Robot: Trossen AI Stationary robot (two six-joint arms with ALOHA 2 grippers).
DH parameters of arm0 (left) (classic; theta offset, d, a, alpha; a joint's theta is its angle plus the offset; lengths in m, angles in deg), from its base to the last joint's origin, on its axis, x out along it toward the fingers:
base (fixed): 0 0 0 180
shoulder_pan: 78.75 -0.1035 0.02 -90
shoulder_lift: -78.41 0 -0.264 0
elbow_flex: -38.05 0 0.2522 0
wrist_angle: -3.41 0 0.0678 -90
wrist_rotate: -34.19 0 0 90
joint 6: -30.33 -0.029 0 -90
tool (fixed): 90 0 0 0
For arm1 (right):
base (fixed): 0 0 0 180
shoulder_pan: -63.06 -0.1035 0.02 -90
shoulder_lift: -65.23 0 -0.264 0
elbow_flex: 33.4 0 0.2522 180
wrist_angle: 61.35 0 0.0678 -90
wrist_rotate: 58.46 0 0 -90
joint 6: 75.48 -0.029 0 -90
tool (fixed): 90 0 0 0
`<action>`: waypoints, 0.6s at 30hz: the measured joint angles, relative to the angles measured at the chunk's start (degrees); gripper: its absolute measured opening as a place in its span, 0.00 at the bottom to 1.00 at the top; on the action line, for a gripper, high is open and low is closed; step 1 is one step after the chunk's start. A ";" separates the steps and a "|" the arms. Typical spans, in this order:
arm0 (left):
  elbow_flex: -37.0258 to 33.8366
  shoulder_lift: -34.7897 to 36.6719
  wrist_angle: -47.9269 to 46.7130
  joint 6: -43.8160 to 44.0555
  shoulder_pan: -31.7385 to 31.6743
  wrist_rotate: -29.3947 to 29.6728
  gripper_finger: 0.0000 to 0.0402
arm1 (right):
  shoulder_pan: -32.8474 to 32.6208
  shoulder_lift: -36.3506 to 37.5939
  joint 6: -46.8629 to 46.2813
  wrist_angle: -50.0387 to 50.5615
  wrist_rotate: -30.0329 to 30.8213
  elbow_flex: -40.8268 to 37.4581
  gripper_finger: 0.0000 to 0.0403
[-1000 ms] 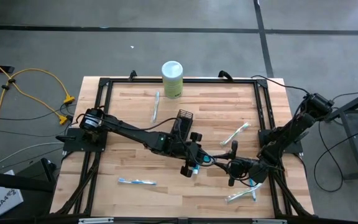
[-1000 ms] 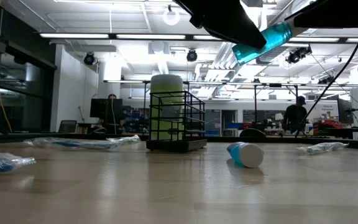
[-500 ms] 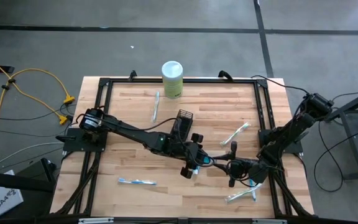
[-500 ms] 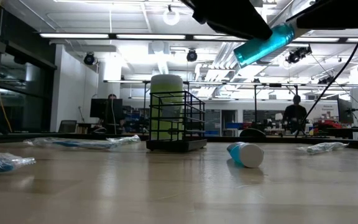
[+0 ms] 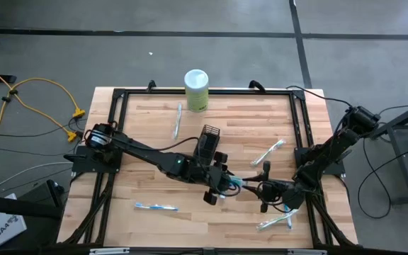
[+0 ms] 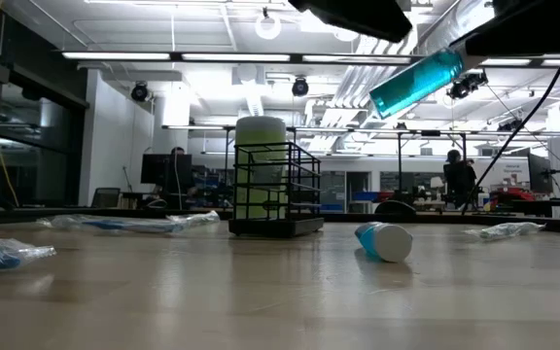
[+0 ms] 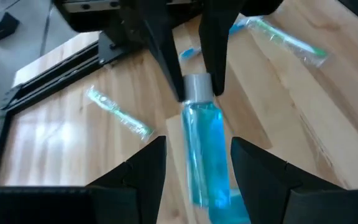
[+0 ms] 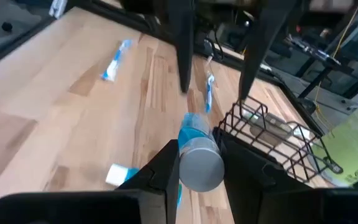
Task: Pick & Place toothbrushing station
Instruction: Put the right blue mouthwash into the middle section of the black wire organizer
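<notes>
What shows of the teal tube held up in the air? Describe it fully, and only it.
The teal tube is a translucent blue-green plastic cylinder with a pale grey-white cap. It hangs tilted above the table, cap end higher, touching no surface. The right gripper is shut on its cap end. The left gripper is open, its fingers flanking the body with gaps showing.

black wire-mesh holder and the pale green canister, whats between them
Bare wood only: in the high view nothing lies between the black wire-mesh holder and the pale green white-lidded canister.
</notes>
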 joint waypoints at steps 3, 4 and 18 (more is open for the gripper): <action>0.00 1.57 -1.87 0.54 0.58 2.71 0.43 | 0.38 0.00 -1.15 0.72 0.13 0.00 0.22; 0.00 2.13 -2.50 1.14 0.87 3.66 0.43 | 0.76 0.00 -1.17 0.58 0.01 0.00 0.22; -0.04 8.04 -11.48 7.29 6.96 16.29 0.43 | 15.71 0.91 -8.49 30.98 -13.68 12.30 0.22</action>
